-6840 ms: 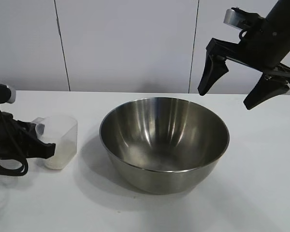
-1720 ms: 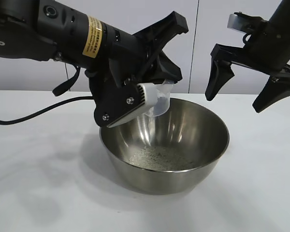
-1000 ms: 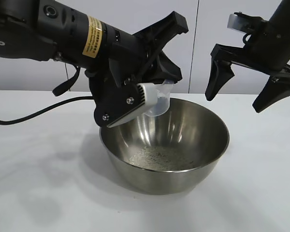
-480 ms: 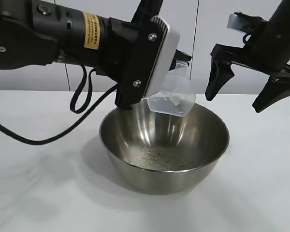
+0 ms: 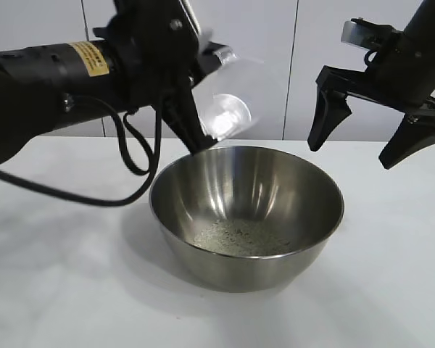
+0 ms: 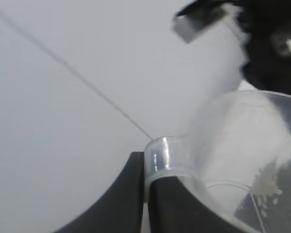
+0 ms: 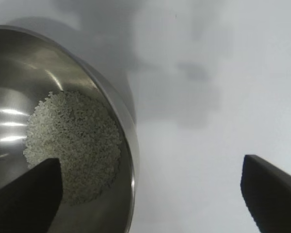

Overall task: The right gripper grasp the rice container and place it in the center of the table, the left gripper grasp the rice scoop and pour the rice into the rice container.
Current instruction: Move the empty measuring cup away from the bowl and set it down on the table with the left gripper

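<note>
Steel rice container (image 5: 246,214) sits mid-frame holding rice (image 5: 243,236). Upper left, the left gripper (image 5: 192,109) clenches the rice scoop (image 5: 228,109); upper right, the right gripper (image 5: 362,134) hangs spread, empty.

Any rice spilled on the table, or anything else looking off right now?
Nothing stands out. The rice lies heaped in the bottom of the steel bowl, which stands upright; no grains show on the table. The left gripper holds the scoop above the bowl's rim.

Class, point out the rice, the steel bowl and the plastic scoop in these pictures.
rice (image 5: 241,238): exterior view, middle of the heap.
bowl (image 5: 203,264): exterior view, outer wall.
scoop (image 5: 226,114): exterior view, its clear body.
</note>
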`<control>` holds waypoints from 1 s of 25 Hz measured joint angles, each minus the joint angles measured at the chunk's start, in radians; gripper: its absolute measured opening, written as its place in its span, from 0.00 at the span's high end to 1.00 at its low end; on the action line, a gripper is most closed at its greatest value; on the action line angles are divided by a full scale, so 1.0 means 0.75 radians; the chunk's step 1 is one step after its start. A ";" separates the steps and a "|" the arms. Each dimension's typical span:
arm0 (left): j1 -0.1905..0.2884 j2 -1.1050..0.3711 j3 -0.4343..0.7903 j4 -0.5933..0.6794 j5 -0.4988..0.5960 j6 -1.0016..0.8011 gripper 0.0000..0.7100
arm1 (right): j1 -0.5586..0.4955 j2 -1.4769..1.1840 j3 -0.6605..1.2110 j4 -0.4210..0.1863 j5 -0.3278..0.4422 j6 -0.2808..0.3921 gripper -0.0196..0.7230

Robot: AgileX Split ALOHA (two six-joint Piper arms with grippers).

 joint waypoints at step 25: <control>0.309 -0.054 0.459 -0.265 -0.198 -0.566 0.99 | 0.000 0.000 0.000 0.010 -0.032 0.000 0.05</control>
